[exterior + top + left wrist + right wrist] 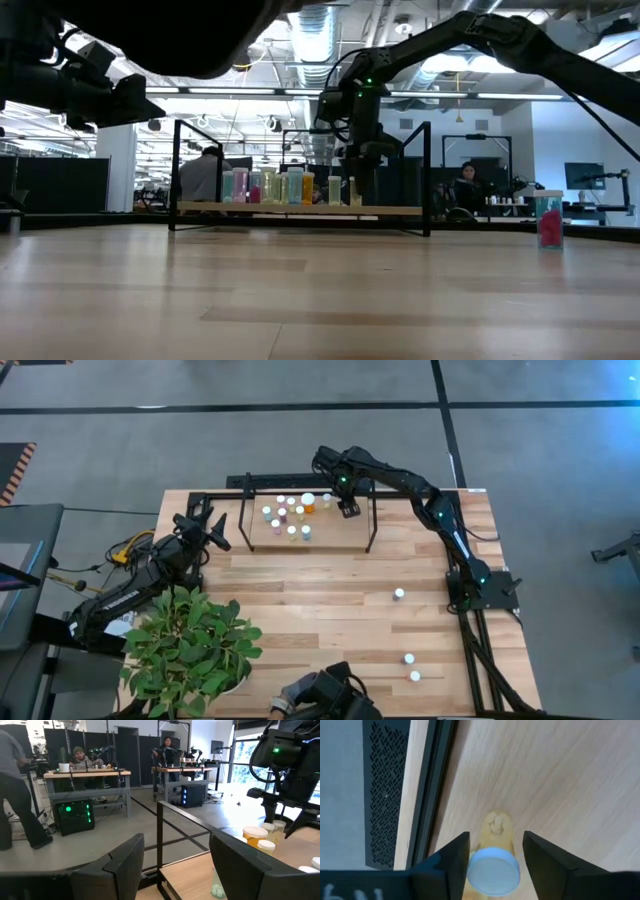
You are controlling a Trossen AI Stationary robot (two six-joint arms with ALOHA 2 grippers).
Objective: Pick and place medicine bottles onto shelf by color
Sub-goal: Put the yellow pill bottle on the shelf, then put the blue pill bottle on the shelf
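The left end effector (212,527) is held open above the table's (330,620) left edge, beside a plant (190,645). Bottles (285,513) are grouped on the shelf (306,535). The right end effector (492,851) is spread around a yellowish bottle (493,862) there. Three bottles (408,658) are left on the table at right. People at desks (85,772) are seen behind.

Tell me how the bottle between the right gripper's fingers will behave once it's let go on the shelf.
The bottle is probably light, being tiny between the right gripper's fingers. It looks tall for its narrow base, so a nudge on release may tip it. Being cylindrical, it would likely roll along the shelf board if it fell, perhaps into the other bottles.
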